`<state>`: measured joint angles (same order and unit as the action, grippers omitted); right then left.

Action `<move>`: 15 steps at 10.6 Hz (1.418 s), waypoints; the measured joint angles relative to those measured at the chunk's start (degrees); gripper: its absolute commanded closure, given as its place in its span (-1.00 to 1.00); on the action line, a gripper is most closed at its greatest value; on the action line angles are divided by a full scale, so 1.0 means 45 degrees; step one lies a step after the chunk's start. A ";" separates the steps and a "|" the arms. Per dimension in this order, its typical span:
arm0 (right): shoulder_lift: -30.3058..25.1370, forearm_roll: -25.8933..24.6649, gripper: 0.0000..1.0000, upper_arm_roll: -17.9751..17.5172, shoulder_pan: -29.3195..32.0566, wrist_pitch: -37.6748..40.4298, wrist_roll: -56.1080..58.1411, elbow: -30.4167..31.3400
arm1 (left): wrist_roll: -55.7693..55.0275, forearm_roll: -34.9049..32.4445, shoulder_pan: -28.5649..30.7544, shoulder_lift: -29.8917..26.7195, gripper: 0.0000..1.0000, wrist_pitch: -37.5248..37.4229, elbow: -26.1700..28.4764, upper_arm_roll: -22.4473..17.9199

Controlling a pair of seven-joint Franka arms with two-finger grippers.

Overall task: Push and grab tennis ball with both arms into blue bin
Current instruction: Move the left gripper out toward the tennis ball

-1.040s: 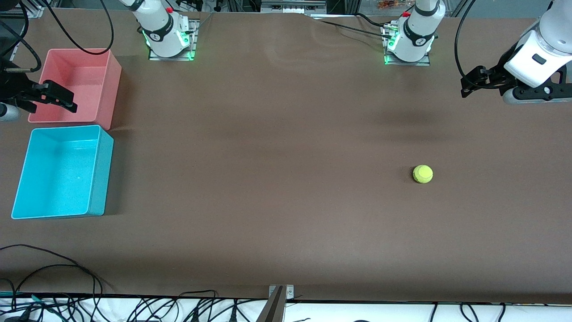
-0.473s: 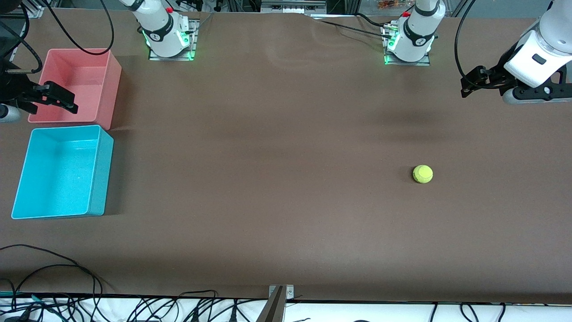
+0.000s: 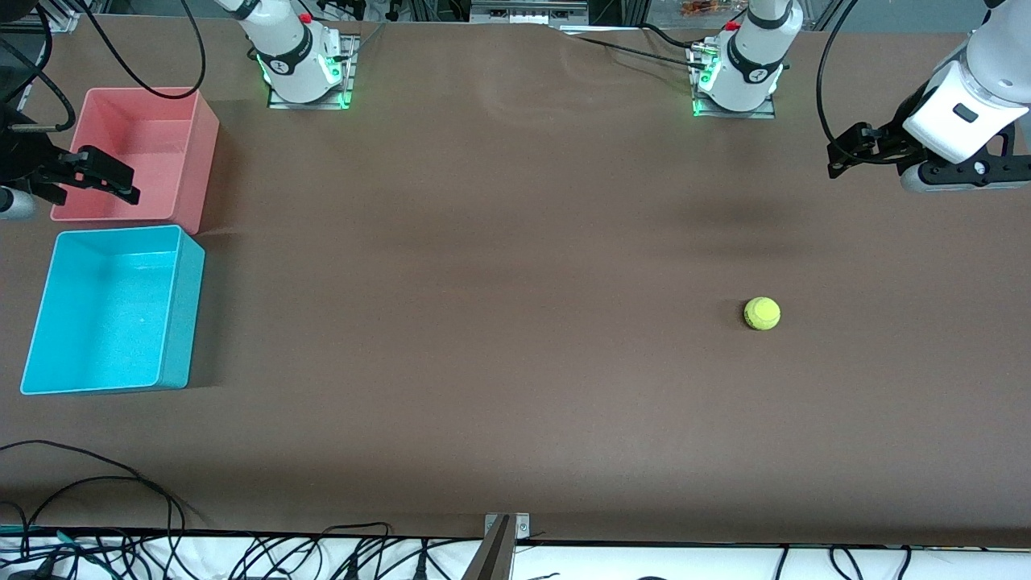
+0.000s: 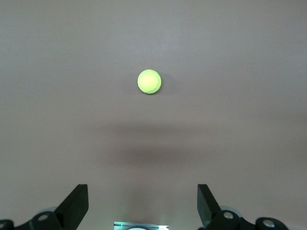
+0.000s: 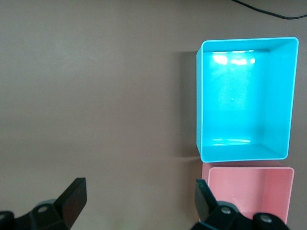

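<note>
The tennis ball (image 3: 762,313), small and yellow-green, lies on the brown table toward the left arm's end; the left wrist view shows the tennis ball (image 4: 149,81) on bare table, well clear of the fingers. My left gripper (image 3: 842,153) hangs open and empty high over that end of the table, and in its own view the left gripper (image 4: 142,199) holds nothing. The blue bin (image 3: 187,306) stands empty at the right arm's end. Open and empty too, my right gripper (image 3: 121,179) hovers by the pink bin, with the blue bin (image 5: 199,96) visible below the right gripper (image 5: 139,196).
A pink bin (image 3: 201,153) stands beside the blue one, farther from the front camera; the pink bin (image 5: 247,168) also shows in the right wrist view. Both arm bases (image 3: 306,76) (image 3: 737,80) sit along the table's back edge. Cables (image 3: 97,483) lie at the front edge.
The left arm has barely moved, gripper still open. The right gripper has barely moved. The ball has not moved.
</note>
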<state>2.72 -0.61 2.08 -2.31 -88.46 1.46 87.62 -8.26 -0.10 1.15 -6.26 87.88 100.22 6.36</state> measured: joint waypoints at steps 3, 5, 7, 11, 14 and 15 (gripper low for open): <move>-0.0005 0.0000 -1.00 0.0002 0.0003 0.0009 -0.0001 -0.0002 | 0.0000 -0.0227 -0.0068 0.0687 -1.00 -0.0406 -0.0659 0.0126; -0.0009 0.0000 -1.00 0.0009 0.0004 0.0015 -0.0002 -0.0002 | 0.0000 -0.0585 -0.0050 0.1642 -1.00 -0.0902 -0.1947 0.0091; -0.0009 0.0000 -1.00 0.0010 0.0004 0.0015 -0.0002 -0.0002 | 0.0000 -0.0603 -0.0034 0.1982 -1.00 -0.1063 -0.2223 0.0087; -0.0009 0.0000 -1.00 0.0012 0.0004 0.0006 -0.0002 -0.0003 | 0.0013 -0.0604 -0.0031 0.1960 -1.00 -0.1221 -0.2337 0.0087; -0.0012 0.0001 -1.00 -0.0017 -0.0010 0.0007 -0.0002 -0.0004 | 0.0013 -0.0605 0.0026 0.2000 -1.00 -0.1252 -0.2184 0.0082; -0.0012 0.0001 -1.00 -0.0017 -0.0010 0.0008 -0.0002 -0.0004 | 0.0013 -0.0605 0.0026 0.2001 -1.00 -0.1186 -0.2148 0.0082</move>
<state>2.66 -0.61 2.00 -2.36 -88.43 1.45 87.60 -8.21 -2.82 1.27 2.74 82.54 90.56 6.73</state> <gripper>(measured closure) 0.000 0.000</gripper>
